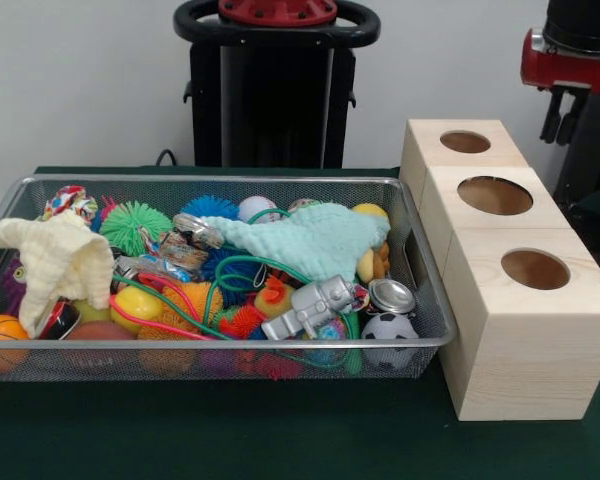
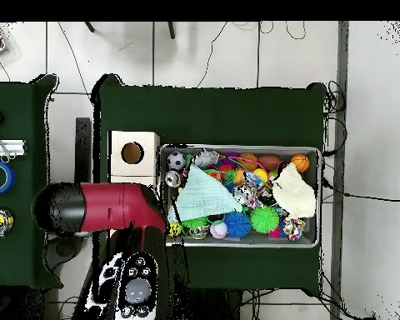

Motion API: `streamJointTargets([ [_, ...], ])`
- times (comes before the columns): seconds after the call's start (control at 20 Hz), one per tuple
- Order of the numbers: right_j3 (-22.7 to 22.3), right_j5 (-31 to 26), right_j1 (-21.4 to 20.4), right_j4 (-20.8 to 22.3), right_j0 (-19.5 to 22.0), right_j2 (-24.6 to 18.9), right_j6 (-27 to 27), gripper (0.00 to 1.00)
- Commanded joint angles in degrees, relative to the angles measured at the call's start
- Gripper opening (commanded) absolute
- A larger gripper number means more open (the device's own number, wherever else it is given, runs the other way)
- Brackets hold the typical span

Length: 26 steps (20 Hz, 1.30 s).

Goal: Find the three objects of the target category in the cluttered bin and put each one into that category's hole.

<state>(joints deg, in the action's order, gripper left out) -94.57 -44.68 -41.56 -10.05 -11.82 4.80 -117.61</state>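
A wire mesh bin [image 1: 220,181] [image 2: 237,148] is packed with toys. A mint cloth [image 1: 315,240] [image 2: 205,193] and a cream cloth [image 1: 55,262] [image 2: 295,193] lie over the pile. Showing among the toys are a green spiky ball [image 1: 133,225], a blue spiky ball [image 1: 210,208], a soccer ball [image 1: 388,330], a basketball [image 1: 0,335], a silver toy [image 1: 310,305] and a tin can [image 1: 390,296]. Beside the bin stands a wooden box [image 1: 525,340] [image 2: 120,167] with three round holes. My gripper [image 1: 563,118] hangs high behind the box, away from the bin, with nothing visibly held.
The red arm [image 2: 112,208] covers part of the wooden box in the overhead view, leaving one hole [image 2: 132,152] showing. Green cords loop through the toys [image 1: 230,270]. A side table [image 2: 20,208] holds tape rolls and tools.
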Motion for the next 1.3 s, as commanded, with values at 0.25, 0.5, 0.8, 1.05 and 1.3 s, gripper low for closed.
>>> streamJointTargets([
  [0.25,6.01,-0.93,7.08,6.16,5.18,1.68,-2.50,0.00],
  [0.5,6.53,2.66,8.15,9.49,12.41,-2.29,7.66,0.00],
  [0.8,6.40,0.79,5.97,13.15,20.05,-7.34,15.62,0.00],
  [1.05,5.33,-2.25,3.47,15.79,27.74,-11.88,21.98,0.00],
  [1.3,-0.47,-1.55,-1.16,18.84,34.10,-15.18,25.26,0.00],
])
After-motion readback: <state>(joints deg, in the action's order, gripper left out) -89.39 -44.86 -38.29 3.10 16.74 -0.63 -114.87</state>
